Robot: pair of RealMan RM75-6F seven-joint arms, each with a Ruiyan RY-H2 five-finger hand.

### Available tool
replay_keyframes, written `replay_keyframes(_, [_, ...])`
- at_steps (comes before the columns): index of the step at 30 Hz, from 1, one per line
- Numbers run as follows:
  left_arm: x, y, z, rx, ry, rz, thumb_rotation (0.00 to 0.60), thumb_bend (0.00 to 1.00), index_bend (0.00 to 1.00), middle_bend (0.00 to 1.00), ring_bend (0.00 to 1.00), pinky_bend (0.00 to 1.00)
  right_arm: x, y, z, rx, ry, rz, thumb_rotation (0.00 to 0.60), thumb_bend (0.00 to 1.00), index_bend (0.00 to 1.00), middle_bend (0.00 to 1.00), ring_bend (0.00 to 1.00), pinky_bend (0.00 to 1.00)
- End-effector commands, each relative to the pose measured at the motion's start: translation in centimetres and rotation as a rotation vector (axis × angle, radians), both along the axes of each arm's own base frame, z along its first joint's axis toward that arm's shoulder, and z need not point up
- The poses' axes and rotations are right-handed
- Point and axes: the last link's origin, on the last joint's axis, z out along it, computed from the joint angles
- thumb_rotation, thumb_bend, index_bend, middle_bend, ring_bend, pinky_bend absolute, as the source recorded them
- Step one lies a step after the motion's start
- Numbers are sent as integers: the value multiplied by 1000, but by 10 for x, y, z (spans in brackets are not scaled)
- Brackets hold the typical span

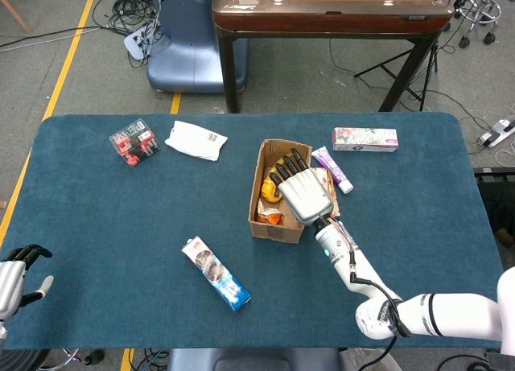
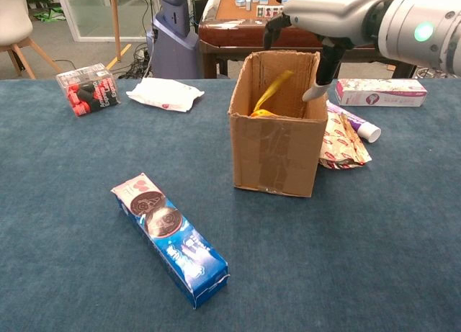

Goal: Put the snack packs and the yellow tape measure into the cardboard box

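I'm hovering my right hand (image 1: 304,192) over the cardboard box (image 2: 275,152), fingers (image 2: 318,76) spread and holding nothing. The yellow tape measure (image 2: 265,101) is sitting inside the box, with its tape poking up. I'm aiming to lift straight up, clear of the rim, so I don't tip the box. The blue snack pack (image 2: 170,238) is lying on the surface, well apart. My left hand (image 1: 14,278) is idling, with its fingers curled.

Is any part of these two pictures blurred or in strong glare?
Chest view: the yellow tape measure dropping into the cardboard box is smeared by motion; the rest is sharp. Head view: even light, no glare, soft shadow beside the box.
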Motion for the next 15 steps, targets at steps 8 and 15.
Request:
replay_keyframes(8, [-2,1,1,3,0,7,600,263,394,339,321,623,-6,18,34,-55,-11,26,600,0,238,169,70,23])
replay_keyframes(15, [0,0,-1,-2,8,-2,600,263,394,339,321,624,-20,38,72,-113,10,28,600,0,238,176,70,23])
